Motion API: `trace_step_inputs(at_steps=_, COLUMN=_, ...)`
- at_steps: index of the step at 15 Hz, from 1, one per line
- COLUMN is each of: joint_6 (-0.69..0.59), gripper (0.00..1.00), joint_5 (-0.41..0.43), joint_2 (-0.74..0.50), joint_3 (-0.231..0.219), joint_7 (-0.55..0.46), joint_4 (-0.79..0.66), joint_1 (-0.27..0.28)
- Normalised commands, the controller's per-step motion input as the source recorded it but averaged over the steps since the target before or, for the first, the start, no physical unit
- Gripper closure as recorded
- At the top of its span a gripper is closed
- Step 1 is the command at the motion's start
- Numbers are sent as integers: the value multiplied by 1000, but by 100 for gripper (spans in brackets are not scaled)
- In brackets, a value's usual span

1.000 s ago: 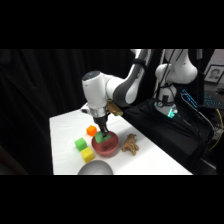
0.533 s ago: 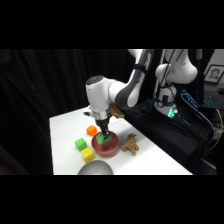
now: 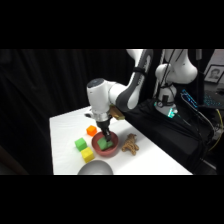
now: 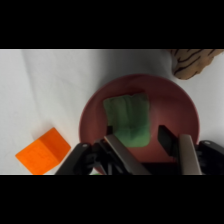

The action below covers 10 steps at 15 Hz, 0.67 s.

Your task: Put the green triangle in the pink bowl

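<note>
The pink bowl (image 3: pixel 114 148) (image 4: pixel 175 105) stands near the middle of the white table. In it lies the green triangle (image 3: pixel 104 144) (image 4: pixel 128 120), flat on the bowl's floor. My gripper (image 3: pixel 106 135) (image 4: pixel 150 150) hangs right over the bowl, just above the triangle. It is open: in the wrist view the two fingers (image 4: pixel 118 150) stand apart on either side of the triangle's near end, with gaps showing.
An orange block (image 3: pixel 91 130) (image 4: pixel 44 152) lies just beyond the bowl. A lime-green cube (image 3: pixel 80 144) and a yellow cube (image 3: pixel 88 155) sit to its left. A grey bowl (image 3: pixel 95 169) is at the front edge, and a brown striped figure (image 3: pixel 131 144) (image 4: pixel 192 62) lies to the right.
The gripper has shifted slightly right and lower over the pink bowl. The other blocks have not moved.
</note>
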Motion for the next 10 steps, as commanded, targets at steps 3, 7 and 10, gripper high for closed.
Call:
trace_step_inputs(at_steps=3, joint_6=22, gripper=0, joint_5=140, joint_2=-13, joint_3=16, joint_7=-106, joint_4=1, joint_1=-13)
trace_step_inputs(at_steps=7, joint_6=-110, gripper=0, joint_5=144, joint_2=-35, joint_3=24, joint_7=-125, joint_4=40, joint_1=-12)
trace_step_inputs(at_steps=10, joint_6=-244, gripper=0, joint_5=168, joint_2=-96, joint_3=46, joint_7=-168, joint_4=83, joint_1=-27)
